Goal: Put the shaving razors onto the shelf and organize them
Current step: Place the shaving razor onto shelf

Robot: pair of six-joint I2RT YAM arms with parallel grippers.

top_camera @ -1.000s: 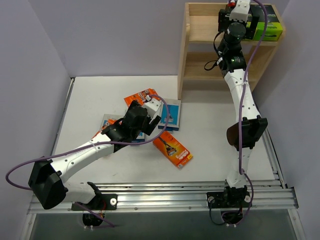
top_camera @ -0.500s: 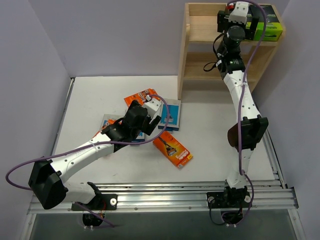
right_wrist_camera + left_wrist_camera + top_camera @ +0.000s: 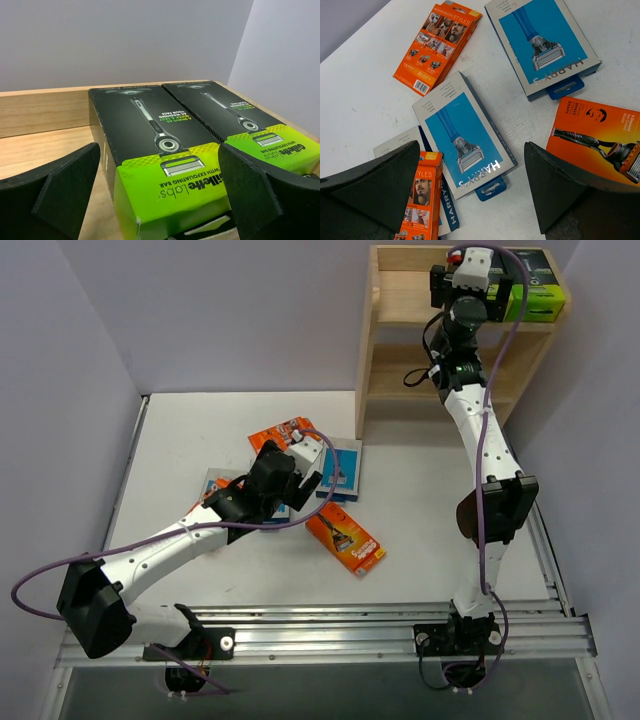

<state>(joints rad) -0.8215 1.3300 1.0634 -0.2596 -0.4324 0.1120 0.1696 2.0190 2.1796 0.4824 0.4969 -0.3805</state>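
Observation:
The wooden shelf (image 3: 395, 300) stands at the far right. Two black boxes with lime-green ends (image 3: 540, 295) lie side by side on its top tier. In the right wrist view they are the left box (image 3: 150, 135) and the right box (image 3: 235, 120). My right gripper (image 3: 160, 195) is open, its fingers on either side of the left box's green end without touching it. My left gripper (image 3: 475, 200) is open above the table. Under it lie light-blue boxes (image 3: 460, 135) (image 3: 540, 40) and orange packs (image 3: 437, 45) (image 3: 420, 200) (image 3: 600, 135). A third light-blue box is partly covered.
The shelf's lower tier (image 3: 400, 380) shows bare wood. The packs cluster mid-table around my left gripper (image 3: 290, 475), with one orange pack (image 3: 348, 538) nearest me. Purple walls close in the left and right sides. A metal rail (image 3: 330, 625) runs along the near edge.
My right gripper has shifted a little to the left over the top tier. The left arm and the packs on the table have not moved.

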